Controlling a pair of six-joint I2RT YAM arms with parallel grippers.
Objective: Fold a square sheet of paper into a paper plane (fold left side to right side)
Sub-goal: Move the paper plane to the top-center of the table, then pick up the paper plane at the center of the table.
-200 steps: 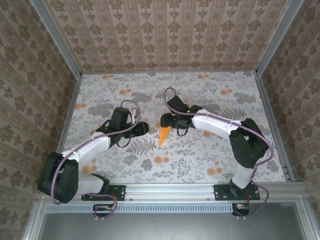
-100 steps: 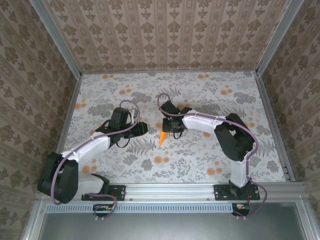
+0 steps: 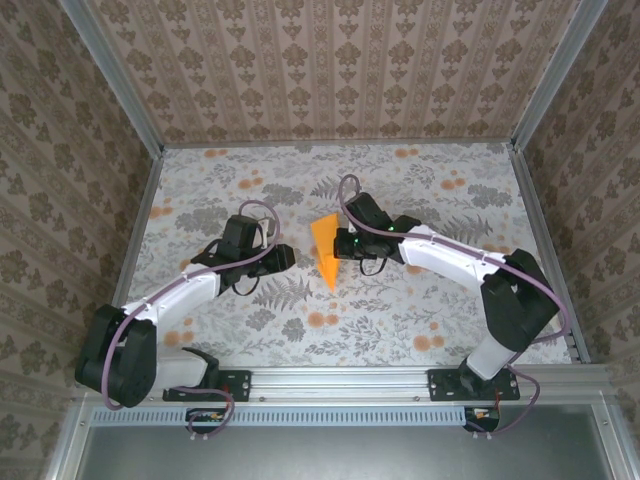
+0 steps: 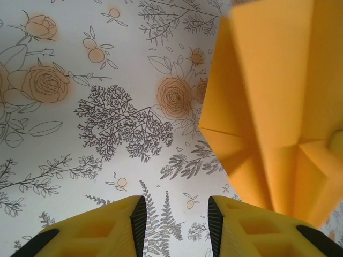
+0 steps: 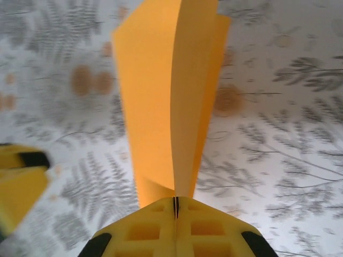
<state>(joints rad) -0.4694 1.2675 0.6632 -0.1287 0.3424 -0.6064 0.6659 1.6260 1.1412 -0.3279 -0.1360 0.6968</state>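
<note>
— Floral cloth [image 3: 230, 180] below. Right gripper [image 5: 175, 206]?
— Clamped on plane [image 5: 161, 96], over mid-cloth, just beside left gripper [image 4: 174, 225], parted, empty.
— Handling?
— Probably light, thin, floppy, easily creased; best pinched at the centre fold.

You have open floral cloth [image 3: 300, 180] beyond the paper plane [image 3: 323, 250]; the left gripper [image 3: 289, 256] crowds its left side.

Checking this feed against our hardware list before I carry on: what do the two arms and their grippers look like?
The left arm and right arm are built alike: white link shells between bulky black joint housings, with a mauve cable looping along each. The left gripper and right gripper have yellow moulded fingers with recessed pockets and black corner patches.
</note>
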